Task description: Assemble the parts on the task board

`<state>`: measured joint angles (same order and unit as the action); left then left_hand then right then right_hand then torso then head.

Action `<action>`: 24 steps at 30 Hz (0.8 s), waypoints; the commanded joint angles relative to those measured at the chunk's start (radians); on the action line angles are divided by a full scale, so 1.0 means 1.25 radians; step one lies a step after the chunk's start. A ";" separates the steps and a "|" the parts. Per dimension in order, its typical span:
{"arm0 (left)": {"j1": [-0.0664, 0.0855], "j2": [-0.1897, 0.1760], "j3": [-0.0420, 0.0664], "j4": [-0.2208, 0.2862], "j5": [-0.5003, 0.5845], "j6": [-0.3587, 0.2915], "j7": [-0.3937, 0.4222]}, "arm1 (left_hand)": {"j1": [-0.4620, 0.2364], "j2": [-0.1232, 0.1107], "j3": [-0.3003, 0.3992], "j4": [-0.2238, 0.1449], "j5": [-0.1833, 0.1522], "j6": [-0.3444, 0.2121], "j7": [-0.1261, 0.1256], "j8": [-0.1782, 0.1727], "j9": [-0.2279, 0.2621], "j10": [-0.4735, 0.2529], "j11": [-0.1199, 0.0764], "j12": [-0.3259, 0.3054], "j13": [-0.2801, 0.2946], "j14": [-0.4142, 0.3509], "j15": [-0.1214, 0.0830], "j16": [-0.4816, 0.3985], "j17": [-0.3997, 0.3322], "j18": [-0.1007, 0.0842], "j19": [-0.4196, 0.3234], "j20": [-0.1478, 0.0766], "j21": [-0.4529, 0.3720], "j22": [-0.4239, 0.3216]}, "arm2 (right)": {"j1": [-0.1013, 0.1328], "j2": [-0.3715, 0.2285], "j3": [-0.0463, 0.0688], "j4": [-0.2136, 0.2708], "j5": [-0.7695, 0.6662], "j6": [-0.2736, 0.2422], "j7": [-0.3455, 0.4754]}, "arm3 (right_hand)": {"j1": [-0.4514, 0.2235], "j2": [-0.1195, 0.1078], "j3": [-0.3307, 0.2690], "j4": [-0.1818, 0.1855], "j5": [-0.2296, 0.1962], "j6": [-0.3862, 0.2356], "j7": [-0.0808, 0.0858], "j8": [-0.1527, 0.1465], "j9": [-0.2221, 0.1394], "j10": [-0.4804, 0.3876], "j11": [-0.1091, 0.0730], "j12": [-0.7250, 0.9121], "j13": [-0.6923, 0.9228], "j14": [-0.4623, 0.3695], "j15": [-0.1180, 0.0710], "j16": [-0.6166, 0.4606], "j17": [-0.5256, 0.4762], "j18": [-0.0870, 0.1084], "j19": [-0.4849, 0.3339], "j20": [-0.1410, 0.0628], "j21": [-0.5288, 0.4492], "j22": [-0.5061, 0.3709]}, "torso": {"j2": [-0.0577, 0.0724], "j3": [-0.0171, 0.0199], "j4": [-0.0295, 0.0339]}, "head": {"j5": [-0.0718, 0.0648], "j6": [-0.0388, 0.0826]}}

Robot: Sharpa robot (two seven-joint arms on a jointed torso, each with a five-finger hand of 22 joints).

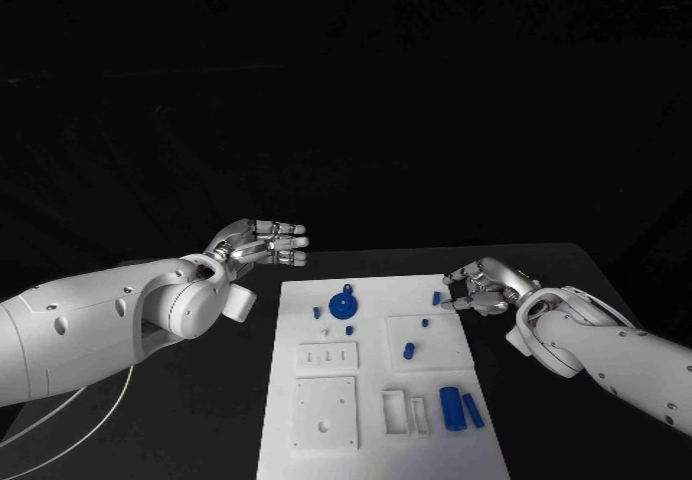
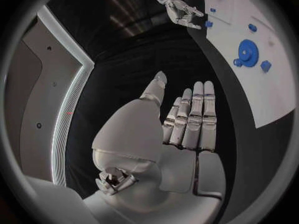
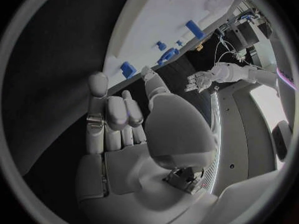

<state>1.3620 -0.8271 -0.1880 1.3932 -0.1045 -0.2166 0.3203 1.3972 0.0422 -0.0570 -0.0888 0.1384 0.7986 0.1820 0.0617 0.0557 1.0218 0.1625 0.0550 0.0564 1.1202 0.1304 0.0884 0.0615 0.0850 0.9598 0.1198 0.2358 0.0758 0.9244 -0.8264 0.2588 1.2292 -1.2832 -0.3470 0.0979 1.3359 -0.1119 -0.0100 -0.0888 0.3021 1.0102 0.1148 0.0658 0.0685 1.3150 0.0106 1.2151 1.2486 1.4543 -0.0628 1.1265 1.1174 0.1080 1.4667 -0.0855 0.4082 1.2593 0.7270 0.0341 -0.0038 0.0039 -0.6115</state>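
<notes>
The white task board (image 1: 325, 298) lies mid-table. On its far part sit a blue gear (image 1: 343, 305) and several small blue pieces, among them one near the right edge (image 1: 437, 297). Two long blue pieces (image 1: 460, 409) lie at its near right. My right hand (image 1: 479, 285) hovers at the board's far right edge, holding nothing. Its thumb and one finger reach out while the rest are half curled, just short of that small piece (image 3: 127, 68). My left hand (image 1: 268, 243) hangs over the table beyond the board's far left corner, fingers straight (image 2: 193, 117) and empty.
The board also carries white raised blocks (image 1: 326, 357) and a larger white plate with holes (image 1: 325, 412) on its near half. Black table (image 1: 216, 420) surrounds the board. The gear (image 2: 248, 50) and my right hand (image 2: 181, 10) also appear in the left wrist view.
</notes>
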 commanded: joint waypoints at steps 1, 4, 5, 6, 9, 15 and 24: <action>0.000 0.001 0.001 0.001 -0.004 0.015 0.010 | 0.000 -0.005 0.000 -0.004 -0.004 -0.008 0.000 -0.004 -0.001 -0.003 0.000 0.004 0.001 -0.003 0.003 0.004 0.001 -0.006 -0.003 0.002 0.004 -0.001 | -0.003 0.008 0.001 -0.006 -0.011 -0.015 0.003 | 0.005 -0.002 0.002 0.004 -0.003 -0.004 -0.001 -0.002 0.000 -0.003 0.000 0.001 0.001 -0.003 0.002 -0.002 0.002 0.006 0.032 0.003 -0.002 0.001 | 0.000 -0.0009 0.0012 | 0.001 -0.001; 0.000 0.001 0.001 0.001 -0.005 0.016 0.009 | 0.000 -0.005 0.000 -0.004 -0.004 -0.008 0.000 -0.004 -0.001 -0.003 0.000 0.004 0.001 -0.003 0.003 0.004 0.001 -0.006 -0.003 0.002 0.004 -0.001 | -0.004 0.014 0.001 -0.014 -0.018 -0.016 -0.005 | 0.003 -0.003 0.002 0.007 -0.004 -0.003 -0.001 -0.002 0.000 -0.003 0.000 0.001 0.001 -0.003 0.002 -0.001 0.003 0.006 0.032 0.003 -0.001 0.002 | 0.000 -0.0028 0.0027 | 0.000 -0.003; 0.000 0.001 0.001 0.001 -0.005 0.017 0.008 | 0.000 -0.005 0.000 -0.004 -0.004 -0.008 0.000 -0.004 -0.001 -0.003 0.000 0.004 0.001 -0.003 0.003 0.004 0.001 -0.006 -0.003 0.002 0.004 -0.001 | -0.005 0.016 0.001 -0.016 -0.021 -0.017 -0.008 | 0.002 -0.003 0.002 0.008 -0.004 -0.003 -0.001 -0.002 0.000 -0.003 0.000 0.001 0.001 -0.003 0.002 -0.001 0.003 0.006 0.032 0.003 0.000 0.002 | -0.001 -0.0034 0.0025 | 0.000 -0.004; 0.000 0.001 0.001 0.002 -0.005 0.017 0.008 | 0.000 -0.005 0.000 -0.004 -0.004 -0.008 0.000 -0.004 -0.001 -0.003 0.000 0.004 0.001 -0.003 0.003 0.004 0.001 -0.006 -0.003 0.002 0.004 -0.001 | -0.005 0.018 0.001 -0.018 -0.023 -0.018 -0.010 | 0.002 -0.003 0.003 0.009 -0.004 -0.003 -0.001 -0.002 0.000 -0.003 0.000 0.001 0.001 -0.003 0.002 -0.001 0.003 0.006 0.032 0.003 -0.001 0.002 | -0.001 -0.0036 0.0025 | 0.000 -0.004; 0.000 0.000 0.001 0.002 -0.007 0.017 0.008 | 0.000 -0.005 0.000 -0.004 -0.004 -0.008 0.000 -0.004 -0.001 -0.003 0.000 0.004 0.001 -0.003 0.003 0.004 0.001 -0.006 -0.003 0.002 0.004 -0.001 | -0.007 0.023 0.001 -0.027 -0.028 -0.019 -0.017 | 0.003 -0.003 0.005 0.010 -0.004 -0.002 -0.002 -0.002 0.000 -0.003 -0.001 0.002 0.002 -0.002 0.002 -0.001 0.003 0.006 0.032 0.003 -0.001 0.002 | -0.001 -0.0030 0.0008 | 0.002 -0.006; 0.000 0.000 0.001 0.002 -0.008 0.018 0.007 | 0.000 -0.005 0.000 -0.004 -0.004 -0.008 0.000 -0.004 -0.001 -0.003 0.000 0.004 0.001 -0.003 0.003 0.004 0.001 -0.006 -0.003 0.002 0.004 -0.001 | -0.013 0.034 0.001 -0.038 -0.032 -0.024 -0.025 | -0.002 0.001 0.019 0.014 -0.006 0.010 -0.004 -0.003 0.000 -0.001 -0.002 0.003 0.003 -0.002 0.001 0.000 0.005 0.006 0.033 0.002 0.002 0.002 | -0.001 -0.0031 0.0010 | 0.003 -0.004; 0.000 0.000 0.001 0.002 -0.009 0.018 0.005 | 0.000 -0.005 0.000 -0.004 -0.004 -0.008 0.000 -0.004 -0.001 -0.003 0.000 0.004 0.001 -0.003 0.003 0.004 0.001 -0.006 -0.003 0.002 0.004 -0.001 | -0.020 0.046 0.001 -0.047 -0.039 -0.013 -0.030 | -0.005 0.002 0.032 0.006 -0.007 0.022 -0.006 -0.002 0.000 0.001 -0.004 0.005 0.005 -0.002 -0.001 0.000 0.006 0.003 0.032 0.001 0.005 0.002 | -0.003 -0.0034 0.0010 | 0.005 -0.007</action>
<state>1.3618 -0.8279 -0.1881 1.3940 -0.1113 -0.2095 0.3187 1.3972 0.0422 -0.0571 -0.0888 0.1384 0.7959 0.1794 0.0617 0.0558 1.0218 0.1625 0.0550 0.0565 1.1202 0.1304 0.0884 0.0615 0.0850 0.9598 0.1198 0.2358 0.0758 0.9014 -0.7704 0.2591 1.1717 -1.3135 -0.3703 0.0671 1.3359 -0.1119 0.0241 -0.0801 0.2944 1.0293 0.1045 0.0658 0.0686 1.3151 0.0106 1.2151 1.2537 1.4543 -0.0628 1.1266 1.1237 0.1072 1.4668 -0.0855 0.4082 1.2611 0.7240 0.0299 -0.0024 0.0093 -0.6195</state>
